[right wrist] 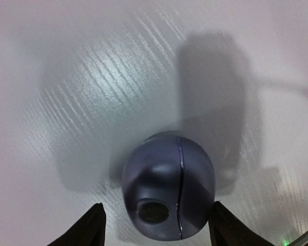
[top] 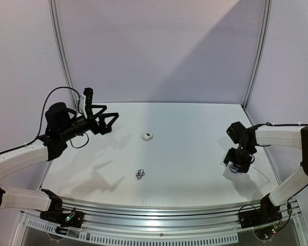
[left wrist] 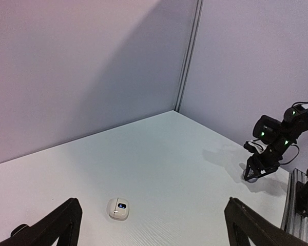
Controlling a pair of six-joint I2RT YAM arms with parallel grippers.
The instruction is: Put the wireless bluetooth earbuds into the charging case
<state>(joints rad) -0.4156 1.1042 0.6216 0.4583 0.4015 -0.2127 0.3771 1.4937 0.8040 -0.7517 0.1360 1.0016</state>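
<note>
**Right end effector** (right wrist: 158, 205): sits low over the dark case (right wrist: 169, 174) at the near right of the counter (top: 195, 128). Its fingers straddle the case and a gap shows on one side, so it is unclenched with nothing grasped. Judged purpose: to secure the case for loading.

**Left end effector** (top: 109, 117): fully released and raised at the far left, judged to be parked out of the way.

**Earbuds** (top: 140, 174): a small cluster at near centre, well apart from both arms. A white case (top: 147, 136) lies beyond them.

**Clearance:** the dark case lies close to the right wall and the near rail, so room there is tight. The freest path runs left toward the earbuds.
</note>
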